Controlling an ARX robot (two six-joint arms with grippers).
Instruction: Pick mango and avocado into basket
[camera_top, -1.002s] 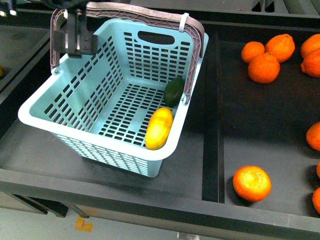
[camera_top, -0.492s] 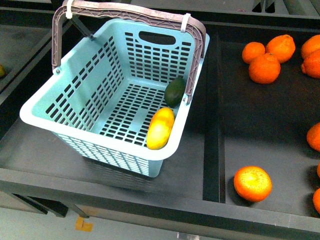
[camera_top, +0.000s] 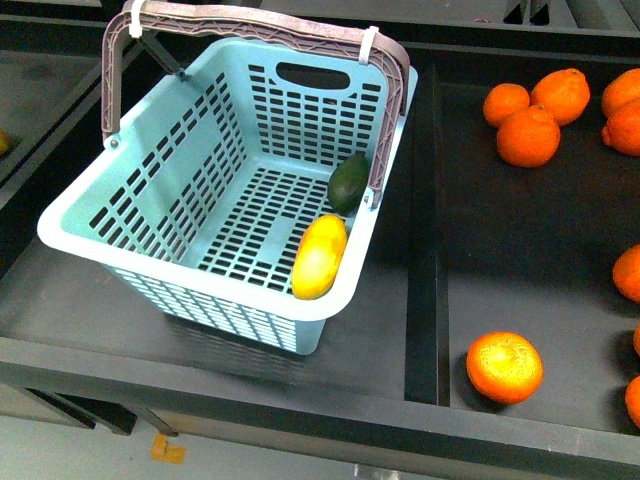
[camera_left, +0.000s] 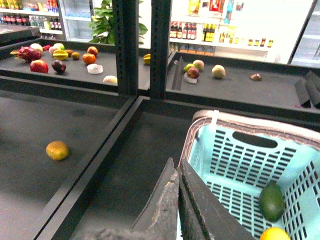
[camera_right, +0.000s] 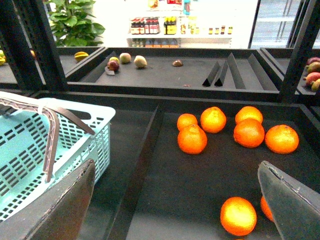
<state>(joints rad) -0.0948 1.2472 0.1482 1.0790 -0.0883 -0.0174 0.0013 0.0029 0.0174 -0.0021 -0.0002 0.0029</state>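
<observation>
The light teal basket (camera_top: 150, 180) sits tilted on the dark shelf with its brown-grey handle (camera_top: 260, 22) raised. The yellow mango (camera_top: 319, 256) lies inside at the near right corner. The dark green avocado (camera_top: 348, 182) lies just behind it against the right wall. Neither gripper shows in the front view. In the left wrist view my left gripper (camera_left: 177, 172) is shut and empty, held above the shelf beside the basket (camera_left: 240, 165); the avocado (camera_left: 271, 201) and part of the mango (camera_left: 274, 234) show inside. My right gripper (camera_right: 175, 192) is open and empty above the oranges' shelf, beside the basket (camera_right: 30, 145).
Several oranges (camera_top: 530, 135) lie on the right shelf, one (camera_top: 504, 366) near the front edge; they also show in the right wrist view (camera_right: 192, 138). A dark divider (camera_top: 421, 230) separates the basket's shelf from theirs. A small yellow-brown fruit (camera_left: 57, 150) lies on the far left shelf.
My left gripper, shut at the basket's far left corner one second ago, has left the front view. The basket shifted slightly and settled with both fruits inside.
</observation>
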